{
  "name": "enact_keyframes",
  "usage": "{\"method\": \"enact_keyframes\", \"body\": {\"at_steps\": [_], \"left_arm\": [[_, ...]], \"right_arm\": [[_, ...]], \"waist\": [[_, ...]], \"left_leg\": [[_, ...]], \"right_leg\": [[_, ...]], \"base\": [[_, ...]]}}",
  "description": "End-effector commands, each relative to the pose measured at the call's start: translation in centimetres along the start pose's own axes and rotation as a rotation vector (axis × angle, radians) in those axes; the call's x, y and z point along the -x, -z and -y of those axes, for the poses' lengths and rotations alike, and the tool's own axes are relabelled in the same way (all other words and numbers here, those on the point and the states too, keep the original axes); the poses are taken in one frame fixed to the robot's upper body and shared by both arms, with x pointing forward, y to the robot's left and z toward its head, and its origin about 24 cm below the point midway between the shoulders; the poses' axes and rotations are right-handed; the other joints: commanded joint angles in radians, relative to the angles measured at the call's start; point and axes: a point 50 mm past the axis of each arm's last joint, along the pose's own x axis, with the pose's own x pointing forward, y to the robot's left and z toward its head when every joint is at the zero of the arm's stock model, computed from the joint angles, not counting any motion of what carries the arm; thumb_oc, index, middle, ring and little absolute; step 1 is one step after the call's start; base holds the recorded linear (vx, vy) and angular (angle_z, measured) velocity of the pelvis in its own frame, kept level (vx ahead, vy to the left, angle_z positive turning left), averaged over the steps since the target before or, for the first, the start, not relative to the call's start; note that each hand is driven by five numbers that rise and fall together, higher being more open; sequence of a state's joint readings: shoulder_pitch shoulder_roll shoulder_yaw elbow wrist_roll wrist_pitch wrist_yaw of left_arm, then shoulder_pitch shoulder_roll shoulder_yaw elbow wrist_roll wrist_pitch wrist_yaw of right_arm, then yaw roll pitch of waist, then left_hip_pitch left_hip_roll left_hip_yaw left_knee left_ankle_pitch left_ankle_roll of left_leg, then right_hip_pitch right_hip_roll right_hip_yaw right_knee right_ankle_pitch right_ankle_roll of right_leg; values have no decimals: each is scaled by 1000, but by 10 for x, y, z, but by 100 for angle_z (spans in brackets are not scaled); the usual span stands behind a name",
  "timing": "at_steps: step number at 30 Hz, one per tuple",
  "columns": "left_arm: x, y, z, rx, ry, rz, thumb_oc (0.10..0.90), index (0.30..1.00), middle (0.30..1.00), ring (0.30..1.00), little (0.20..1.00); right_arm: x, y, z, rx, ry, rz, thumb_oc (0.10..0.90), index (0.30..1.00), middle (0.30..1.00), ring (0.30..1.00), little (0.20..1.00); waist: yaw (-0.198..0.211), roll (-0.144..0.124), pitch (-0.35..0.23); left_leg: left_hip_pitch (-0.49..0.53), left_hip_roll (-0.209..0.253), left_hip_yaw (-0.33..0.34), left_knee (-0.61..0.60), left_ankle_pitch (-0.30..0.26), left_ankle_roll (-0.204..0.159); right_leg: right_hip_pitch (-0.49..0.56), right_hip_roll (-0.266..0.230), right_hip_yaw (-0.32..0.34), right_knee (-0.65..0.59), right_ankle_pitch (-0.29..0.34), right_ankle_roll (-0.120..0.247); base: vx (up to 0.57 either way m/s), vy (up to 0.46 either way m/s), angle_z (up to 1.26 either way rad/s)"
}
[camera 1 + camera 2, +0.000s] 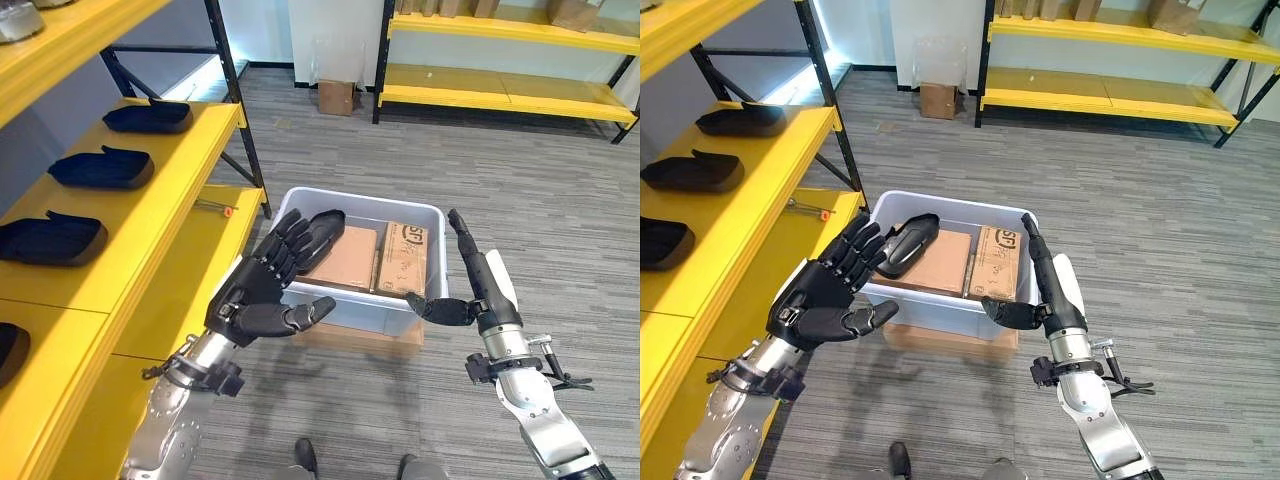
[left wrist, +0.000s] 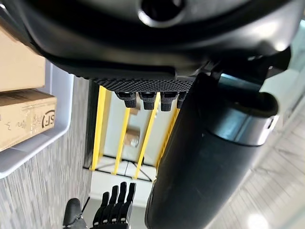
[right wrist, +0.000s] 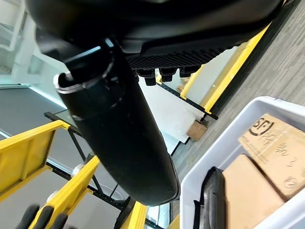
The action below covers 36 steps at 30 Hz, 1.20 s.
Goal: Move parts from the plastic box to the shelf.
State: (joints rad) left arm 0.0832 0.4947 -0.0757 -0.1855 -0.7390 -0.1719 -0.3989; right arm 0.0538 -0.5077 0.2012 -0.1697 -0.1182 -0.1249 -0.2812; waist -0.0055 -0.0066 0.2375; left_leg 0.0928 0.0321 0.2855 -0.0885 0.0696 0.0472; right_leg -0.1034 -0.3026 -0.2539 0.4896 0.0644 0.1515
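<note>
Both the left hand (image 1: pixel 262 290) and right hand (image 1: pixel 478 283) hover spread and empty at the plastic box (image 1: pixel 420 212), where a dark part (image 1: pixel 908 241) lies at its left on cardboard, probably light, stiff, best grasped mid-body.

– what's lying underfoot?
– grey striped flooring (image 1: pixel 520 200) is running across the whole room, and a small cardboard box (image 1: pixel 336 96) is sitting on it by the white far wall (image 1: pixel 330 30).
– any furniture back there?
– a yellow rack (image 1: pixel 500 90) on dark posts is standing along that wall, carrying what are possibly more cartons.
</note>
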Motion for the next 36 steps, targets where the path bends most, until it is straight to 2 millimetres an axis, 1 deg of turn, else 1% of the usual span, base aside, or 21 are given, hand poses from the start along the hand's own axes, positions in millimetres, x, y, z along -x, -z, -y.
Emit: {"method": "enact_keyframes", "body": {"at_steps": [1,2,3,4,5,6,7,8,9,12,15,17,18,20,26,31,32,33,34,35,36], "left_arm": [[-9,-35,10,-86,101,163,900,1000,1000,1000,1000],[-8,-34,11,-87,95,164,900,1000,1000,1000,1000],[-8,-35,11,-80,77,166,900,1000,1000,1000,1000],[-8,-36,10,-77,72,168,900,1000,1000,1000,1000],[-8,-37,10,-76,64,170,900,1000,1000,1000,1000],[-10,-37,12,-85,73,168,900,1000,1000,1000,1000],[-10,-36,14,-91,78,167,900,1000,1000,1000,1000],[-7,-31,15,-76,79,167,900,1000,1000,1000,1000],[-6,-28,18,-72,65,163,900,1000,1000,1000,1000],[-2,-24,18,-73,19,127,900,1000,1000,1000,1000],[1,-21,18,-30,-1,146,900,1000,1000,1000,1000],[-2,-21,21,-16,-13,186,900,1000,1000,1000,1000],[-4,-21,22,-6,-19,202,900,1000,1000,1000,1000],[-6,-22,23,-2,-10,210,900,1000,1000,1000,1000],[-11,-25,26,-6,12,219,900,1000,1000,1000,1000],[-14,-24,30,13,40,219,900,1000,1000,1000,1000],[-15,-23,30,19,45,219,900,1000,1000,1000,1000],[-17,-24,31,18,51,226,900,1000,1000,1000,1000],[-19,-25,32,20,56,232,900,1000,1000,1000,1000],[-24,-25,31,45,51,228,900,1000,1000,1000,1000],[-24,-25,31,46,50,226,900,1000,1000,1000,1000]], "right_arm": [[-24,-41,10,-15,87,265,900,1000,1000,1000,1000],[-24,-42,9,-20,78,272,900,1000,1000,1000,1000],[-24,-44,9,-25,62,279,900,1000,1000,1000,1000],[-24,-44,9,-27,58,280,900,1000,1000,1000,1000],[-24,-44,10,-27,48,275,900,1000,1000,1000,1000],[-22,-41,8,-12,47,257,900,1000,1000,1000,1000],[-22,-39,8,-7,46,251,900,1000,1000,1000,1000],[-20,-34,8,-9,37,224,900,1000,1000,1000,1000],[-22,-29,2,-31,23,201,900,1000,1000,1000,1000],[-21,-29,0,-46,-7,195,900,1000,1000,1000,1000],[-22,-36,-1,-40,-18,221,900,1000,1000,1000,1000],[-28,-38,-3,-18,-16,253,900,1000,1000,1000,1000],[-28,-38,1,1,-21,255,900,1000,1000,1000,1000],[-27,-36,4,15,-15,257,900,1000,1000,1000,1000],[-26,-37,7,47,-6,262,900,1000,1000,1000,1000],[-22,-35,9,51,-22,264,900,1000,1000,1000,1000],[-21,-35,10,50,-28,265,900,1000,1000,1000,1000],[-19,-35,11,45,-40,273,900,1000,1000,1000,1000],[-18,-35,11,48,-41,281,900,1000,1000,1000,1000],[-18,-35,10,58,-31,289,900,1000,1000,1000,1000],[-18,-35,10,57,-31,287,900,1000,1000,1000,1000]], "waist": [[-1,24,-32],[-8,19,-28],[-20,12,-21],[-22,10,-21],[-25,2,-21],[-33,-6,-12],[-36,-4,-9],[-42,-9,-16],[-32,-5,-22],[-32,1,-33],[-29,11,-26],[-26,27,-11],[-34,35,-6],[-40,43,-3],[-59,58,-5],[-77,69,-18],[-80,69,-21],[-85,65,-31],[-88,66,-35],[-89,44,-23],[-87,48,-25]], "left_leg": [[42,-3,-36,1,-100,14],[47,-3,-32,1,-103,6],[62,2,-33,1,-115,-12],[61,6,-34,1,-115,-17],[65,6,-31,1,-123,-27],[86,9,-56,1,-144,-37],[92,13,-69,1,-150,-39],[92,27,-80,1,-145,-61],[98,47,-50,1,-137,-82],[103,59,-44,1,-133,-95],[99,74,-26,1,-115,-111],[55,100,1,3,-73,-136],[27,115,10,15,-48,-148],[10,122,12,31,-25,-155],[13,122,20,40,-20,-157],[21,131,32,133,2,-166],[21,132,37,162,6,-168],[16,142,54,274,30,-179],[7,163,55,369,57,-209],[-57,177,65,505,58,-195],[-59,180,49,512,43,-210]], "right_leg": [[-33,43,-6,181,70,42],[-55,54,-6,114,71,40],[-62,74,-17,-50,60,36],[-60,81,-23,-107,58,31],[-48,86,-39,-231,65,34],[-80,68,-14,-396,145,54],[-76,75,19,-426,146,60],[24,94,31,-537,137,59],[58,96,-13,-560,123,55],[91,110,-23,-570,97,37],[81,114,-39,-566,86,18],[65,117,-50,-577,77,-1],[57,125,-44,-577,63,-13],[58,131,-42,-577,53,-21],[53,139,-35,-575,44,-32],[69,159,-41,-562,18,-61],[71,163,-43,-560,12,-68],[79,177,-59,-554,-6,-93],[95,194,-62,-558,-28,-101],[102,194,-75,-545,-28,-123],[111,201,-63,-546,-43,-117]], "base": [[170,-37,-13],[239,-162,-14],[204,-190,-5],[225,-239,3],[256,-316,4],[302,-337,10],[436,-489,27],[424,-461,41],[450,-469,66],[261,-205,39],[78,-66,8],[38,-44,-26],[47,-36,-29],[47,-21,-12],[52,-40,-6],[64,-103,-1],[50,-220,2],[111,-307,11],[92,-446,26],[124,-309,33],[56,-241,38]]}}
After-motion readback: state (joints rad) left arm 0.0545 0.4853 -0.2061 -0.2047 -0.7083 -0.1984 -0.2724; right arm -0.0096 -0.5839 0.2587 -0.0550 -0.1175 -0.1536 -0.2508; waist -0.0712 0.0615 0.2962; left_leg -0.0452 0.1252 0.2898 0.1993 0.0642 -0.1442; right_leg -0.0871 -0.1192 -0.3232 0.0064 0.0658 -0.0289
